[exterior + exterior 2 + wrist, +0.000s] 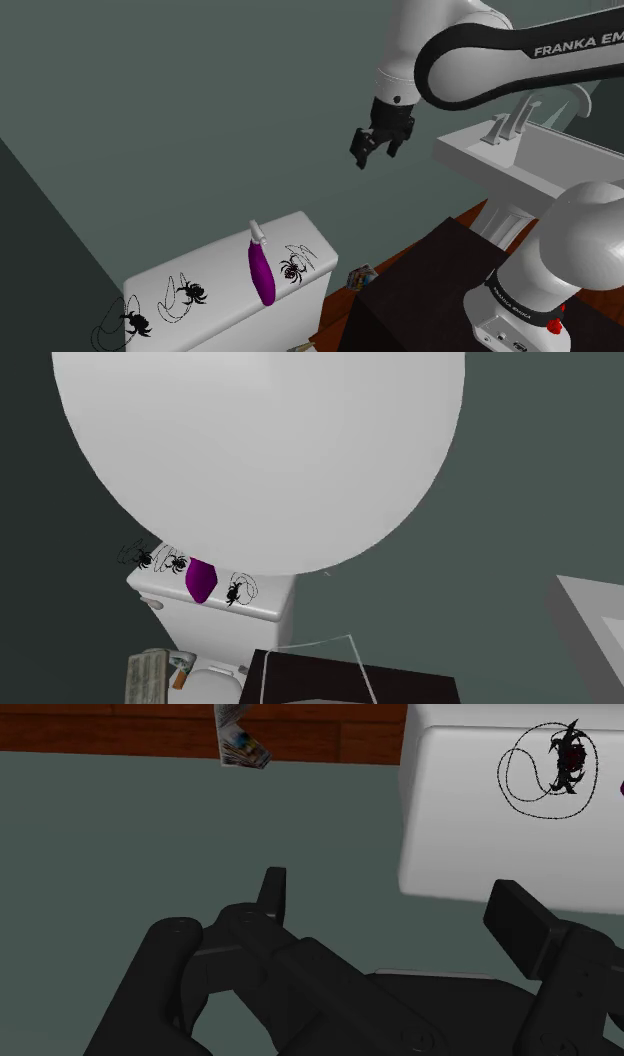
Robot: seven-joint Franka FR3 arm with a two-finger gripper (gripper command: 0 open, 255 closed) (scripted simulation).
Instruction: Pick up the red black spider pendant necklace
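Three black spider pendant necklaces lie on a white toilet tank lid (225, 305), with a purple bottle (261, 270) lying among them. The necklace (294, 265) nearest the lid's right end in the shoulder view shows a dark red body in the wrist view (565, 754), with its thin chain looped beside it. It lies just right of the bottle in the second exterior view (236, 590). The other two spiders (190, 293) (133, 322) lie past the bottle. My gripper (374, 155) hangs open and empty high above the lid's right end; its fingers (273, 894) stand wide apart.
A white sink (520, 155) stands to the shoulder view's right of the gripper. The dark stand (430, 290) sits below it. A magazine (240, 739) lies on the wooden floor. A large white arm part (260, 452) blocks most of the second exterior view.
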